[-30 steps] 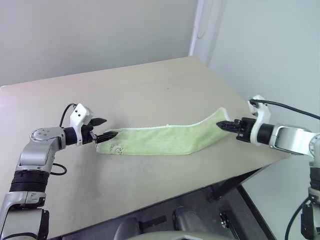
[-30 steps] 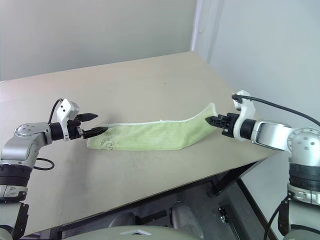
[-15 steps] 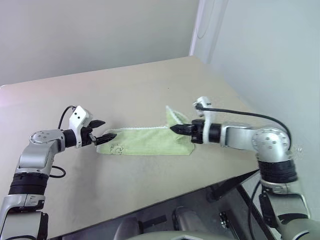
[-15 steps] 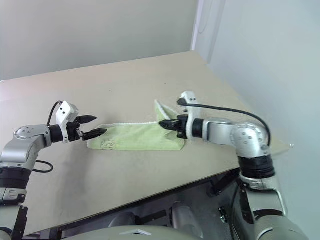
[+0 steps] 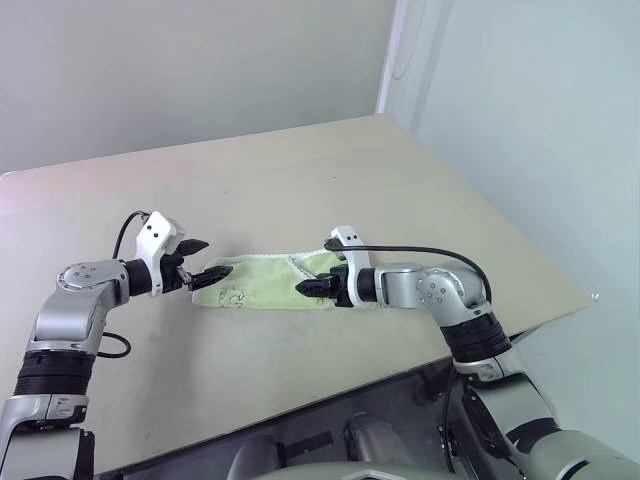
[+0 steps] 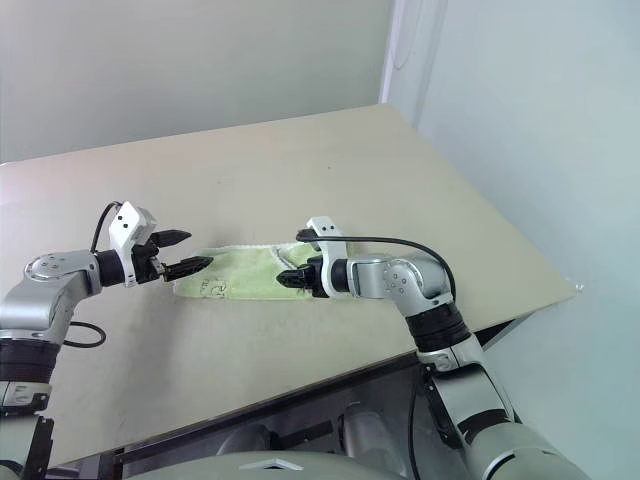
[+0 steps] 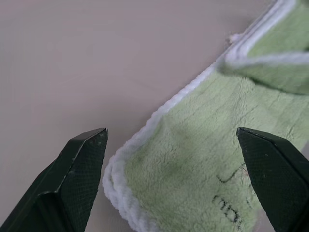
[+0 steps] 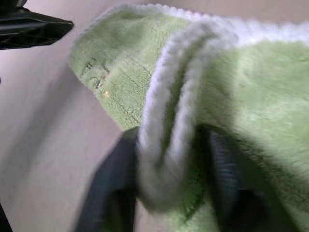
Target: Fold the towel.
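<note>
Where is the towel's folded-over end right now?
In the head views it lies on the towel near the middle of the table, between the fingers of the right gripper. The open left gripper sits at the opposite end.

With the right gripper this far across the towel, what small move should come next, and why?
Probably let go and draw the right gripper back. The towel is already doubled over on the table, its carried hem sits between parted fingers, and the open left gripper waits at the far end.
</note>
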Controlling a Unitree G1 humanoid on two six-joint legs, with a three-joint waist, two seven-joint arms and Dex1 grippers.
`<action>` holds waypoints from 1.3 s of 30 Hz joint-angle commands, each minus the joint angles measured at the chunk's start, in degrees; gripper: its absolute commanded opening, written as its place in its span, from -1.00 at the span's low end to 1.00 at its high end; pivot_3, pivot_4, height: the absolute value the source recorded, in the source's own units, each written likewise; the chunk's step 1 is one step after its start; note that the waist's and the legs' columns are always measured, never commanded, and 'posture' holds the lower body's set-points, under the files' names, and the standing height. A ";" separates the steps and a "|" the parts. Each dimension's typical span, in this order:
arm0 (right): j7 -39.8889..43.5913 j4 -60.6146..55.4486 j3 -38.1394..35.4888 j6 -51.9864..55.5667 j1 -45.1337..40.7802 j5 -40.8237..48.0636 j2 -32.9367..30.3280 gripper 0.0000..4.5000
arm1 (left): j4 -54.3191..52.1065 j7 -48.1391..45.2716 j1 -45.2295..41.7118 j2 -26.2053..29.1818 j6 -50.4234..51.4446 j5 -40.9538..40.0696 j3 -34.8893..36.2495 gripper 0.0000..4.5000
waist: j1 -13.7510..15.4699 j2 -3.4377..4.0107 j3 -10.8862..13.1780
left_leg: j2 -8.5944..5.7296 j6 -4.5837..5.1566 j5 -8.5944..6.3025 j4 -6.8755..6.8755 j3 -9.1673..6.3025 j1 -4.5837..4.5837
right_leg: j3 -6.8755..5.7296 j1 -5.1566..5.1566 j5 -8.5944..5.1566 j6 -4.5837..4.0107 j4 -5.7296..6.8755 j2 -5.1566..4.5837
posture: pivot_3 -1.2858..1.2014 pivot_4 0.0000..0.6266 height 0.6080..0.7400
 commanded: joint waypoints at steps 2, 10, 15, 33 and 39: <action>2.83 -2.32 -3.17 -0.83 -2.50 -0.71 1.75 0.58 | -2.18 0.44 -0.06 0.39 0.47 -0.79 1.59 1.00 | -0.07 0.00 0.00 | 0.00 0.00 0.00 0.00 0.00 -0.02 | 0.00 0.00 0.02 -0.03 -0.01 0.00 | 0.03 -1.00 1.00; 12.33 -16.58 -9.86 -6.62 2.41 0.99 -3.97 0.97 | -2.45 1.22 0.36 0.58 2.17 -2.36 3.70 1.00 | 0.30 -0.03 -0.02 | -0.01 0.00 0.00 0.00 -0.06 -0.08 | -0.08 0.00 0.02 0.00 -0.06 -0.03 | 0.03 -1.00 1.00; 17.15 -16.33 -0.62 -18.99 8.13 -11.95 -9.35 0.97 | -4.70 1.73 1.51 1.74 6.67 -5.09 6.38 1.00 | -0.08 -0.05 -0.03 | -0.01 0.00 0.00 0.00 -0.03 -0.01 | -0.07 0.03 -0.14 0.16 -0.05 -0.02 | 0.03 -1.00 1.00; 16.43 10.57 6.84 -41.38 4.76 -35.34 3.19 0.97 | -8.71 6.73 9.40 6.50 30.10 -12.87 14.35 1.00 | -1.45 -0.14 -0.08 | 0.00 -0.04 0.01 0.05 -0.10 0.10 | -0.06 0.10 0.02 -0.06 0.03 -0.02 | 0.03 -1.00 1.00; 16.83 0.59 2.27 -34.57 4.50 -31.13 4.75 0.97 | 0.22 8.22 5.76 5.41 37.64 -15.82 16.35 1.00 | -1.42 -0.11 -0.06 | 0.00 -0.05 0.02 0.05 -0.20 0.10 | -0.13 0.10 -0.06 0.08 0.05 0.01 | 0.03 -1.00 1.00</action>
